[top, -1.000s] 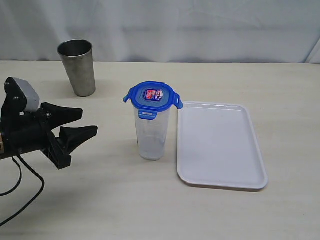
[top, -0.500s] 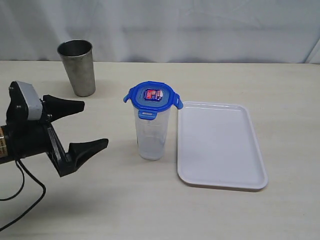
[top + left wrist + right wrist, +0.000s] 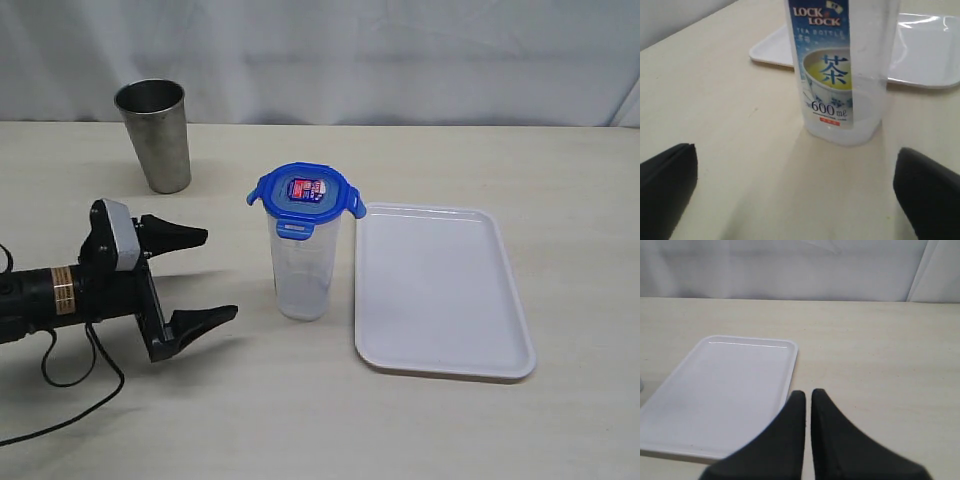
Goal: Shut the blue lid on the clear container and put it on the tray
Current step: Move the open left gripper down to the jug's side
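Pale wrinkled cloth hangs behind a beige table [image 3: 330, 420], and several things show only in part. The left arm enters from the exterior view's left edge, so everything behind its black forearm is cut off, and a dark cable [image 3: 70, 378] loops beneath it on the tabletop. The right arm does not appear in that view at all. Only its two black fingers show in its own wrist camera, above the table near one corner of the tray [image 3: 725, 400]. The left wrist view crops the clear container [image 3: 840, 75] above its printed label [image 3: 825, 65], so the lid is out of sight there. The left arm lies low and nearly level and points towards the container. The left gripper [image 3: 220, 274] is spread wide, one finger towards the steel cup [image 3: 155, 135] and the other nearer the camera, and it grips and touches nothing. The right gripper [image 3: 808, 394] is clenched on nothing, with only a thin slit between its fingers. The clear container [image 3: 303, 270] stands upright on the table just beside the long edge of the tray [image 3: 440, 290], not on it. The blue lid [image 3: 305, 193] sits on its mouth. The flaps jut outwards, but whether they are latched is hard to make out.
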### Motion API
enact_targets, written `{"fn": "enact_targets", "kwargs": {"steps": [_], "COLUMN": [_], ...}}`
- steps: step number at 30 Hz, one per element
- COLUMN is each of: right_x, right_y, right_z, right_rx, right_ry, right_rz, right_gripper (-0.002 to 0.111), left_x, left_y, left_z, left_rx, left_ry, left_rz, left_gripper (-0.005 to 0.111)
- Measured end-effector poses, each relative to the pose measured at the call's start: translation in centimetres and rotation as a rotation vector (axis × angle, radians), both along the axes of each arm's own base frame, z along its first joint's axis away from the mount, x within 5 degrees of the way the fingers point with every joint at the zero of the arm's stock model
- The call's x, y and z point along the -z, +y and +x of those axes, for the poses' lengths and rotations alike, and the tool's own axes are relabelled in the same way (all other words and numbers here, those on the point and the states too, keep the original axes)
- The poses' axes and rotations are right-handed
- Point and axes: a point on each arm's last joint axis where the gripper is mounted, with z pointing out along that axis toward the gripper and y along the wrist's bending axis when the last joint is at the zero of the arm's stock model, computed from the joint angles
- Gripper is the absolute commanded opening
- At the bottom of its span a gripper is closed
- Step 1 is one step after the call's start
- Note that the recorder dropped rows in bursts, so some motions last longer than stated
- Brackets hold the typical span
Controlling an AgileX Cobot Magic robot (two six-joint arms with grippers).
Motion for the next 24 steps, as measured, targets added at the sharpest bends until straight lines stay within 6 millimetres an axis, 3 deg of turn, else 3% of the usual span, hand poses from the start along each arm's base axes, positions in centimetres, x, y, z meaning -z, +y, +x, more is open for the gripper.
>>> {"fn": "enact_targets", "kwargs": {"steps": [5,10,14,19,24], "right_x": [0.0,0.0,0.0,0.0,0.0], "right_y": [0.0,0.0,0.0,0.0,0.0], "right_z": [0.0,0.0,0.0,0.0,0.0], "right_rx": [0.0,0.0,0.0,0.0,0.0], "right_ry": [0.0,0.0,0.0,0.0,0.0], "right_rz": [0.0,0.0,0.0,0.0,0.0], "right_gripper": [0.005,0.005,0.005,0.005,0.005], "left_x": [0.2,-0.5,-0.8,0.2,0.4], "left_y": [-0.6,-4.4,-4.9,-7.4,-8.3], "left_z": [1.4,2.1,3.0,4.1,5.1], "left_rx": [0.083,0.179,0.173,0.226,0.258], "left_ry": [-0.026,-0.011,0.027,0.057,0.059], "left_rz": [-0.006,-0.044,-0.076,-0.105,-0.113], "left_gripper": [0.105,0.105,0.105,0.105,0.105]}}
